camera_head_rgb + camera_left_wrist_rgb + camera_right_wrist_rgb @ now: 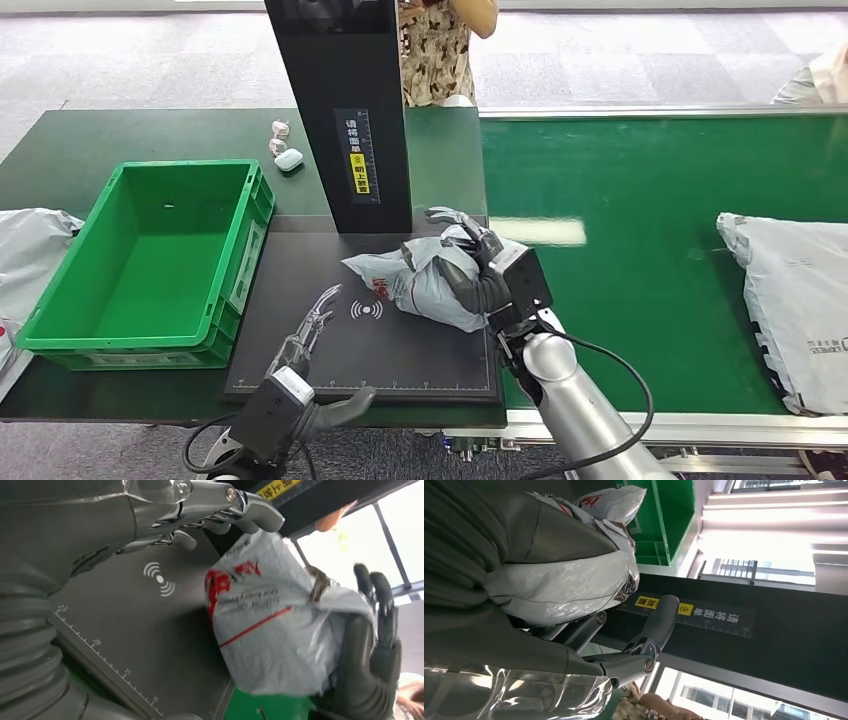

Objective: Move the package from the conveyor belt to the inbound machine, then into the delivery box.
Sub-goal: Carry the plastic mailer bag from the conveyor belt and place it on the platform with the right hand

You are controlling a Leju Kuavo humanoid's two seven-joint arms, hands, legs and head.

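two hands are over the dark scanning platform (400, 350) of the inbound machine. right hand (470, 268) grasps the grey poly mailer package (420, 285), thumb on its near side and fingers over its top; the package is held above the platform's right part, just in front of the black upright scanner column (345, 110) and beside the white wireless symbol (366, 309). left hand (310, 335) is released, fingers spread, hovering over the platform's left part near the package without touching it. left of the platform stands the green delivery box (150, 260). another grey package (795, 305) lies on the green conveyor belt (640, 270), well apart to the right. a person (440, 45) stands behind the column.
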